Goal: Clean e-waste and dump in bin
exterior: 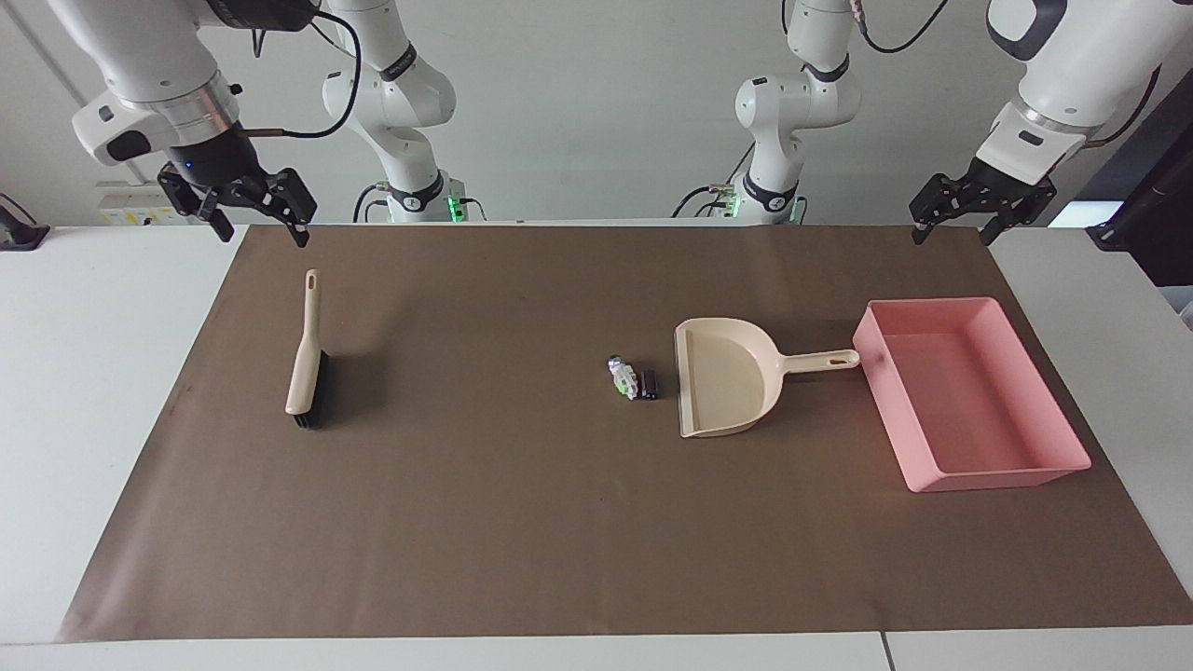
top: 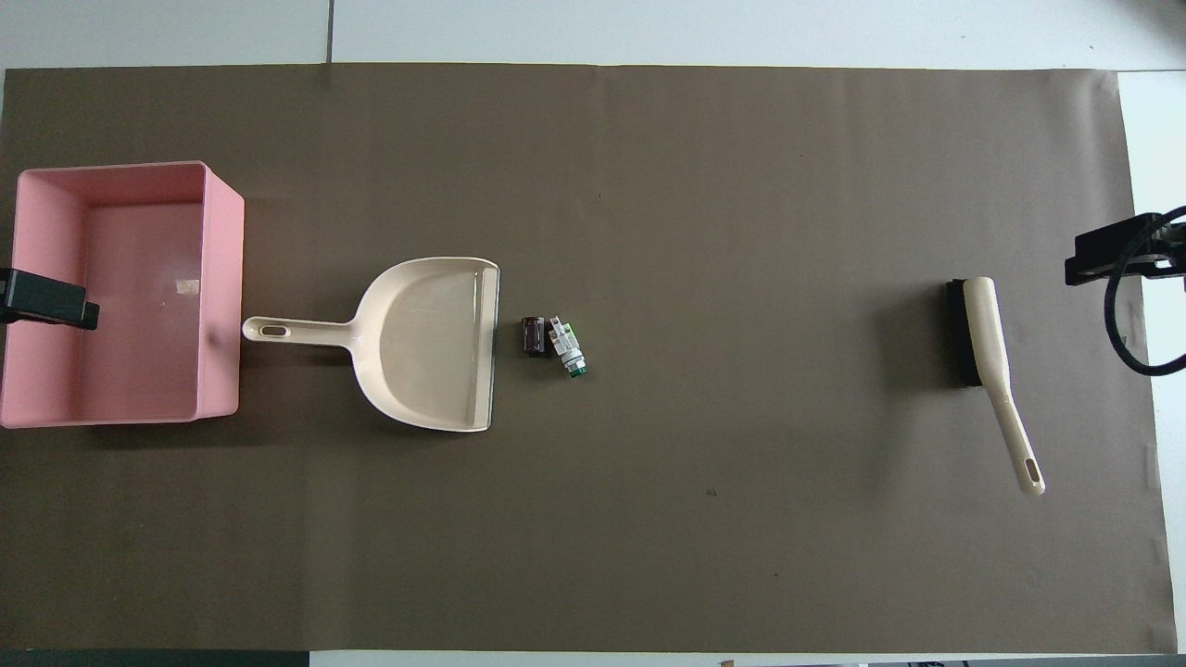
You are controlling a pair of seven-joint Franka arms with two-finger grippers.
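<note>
The e-waste lies mid-mat: a white scrap with green bits (exterior: 622,377) (top: 567,347) touching a dark block (exterior: 649,384) (top: 532,335). They lie just off the open mouth of a beige dustpan (exterior: 727,373) (top: 426,343). The dustpan's handle points at the pink bin (exterior: 881,391) (top: 220,296), which holds nothing, at the left arm's end. A beige brush with black bristles (exterior: 306,359) (top: 987,343) lies at the right arm's end. My left gripper (exterior: 953,235) (top: 37,301) hangs open and empty, raised by the bin. My right gripper (exterior: 262,231) (top: 1112,259) hangs open and empty raised by the brush.
A brown mat (exterior: 485,522) covers most of the white table (exterior: 93,373). The brush's handle points toward the robots. Bare mat lies between the brush and the scraps.
</note>
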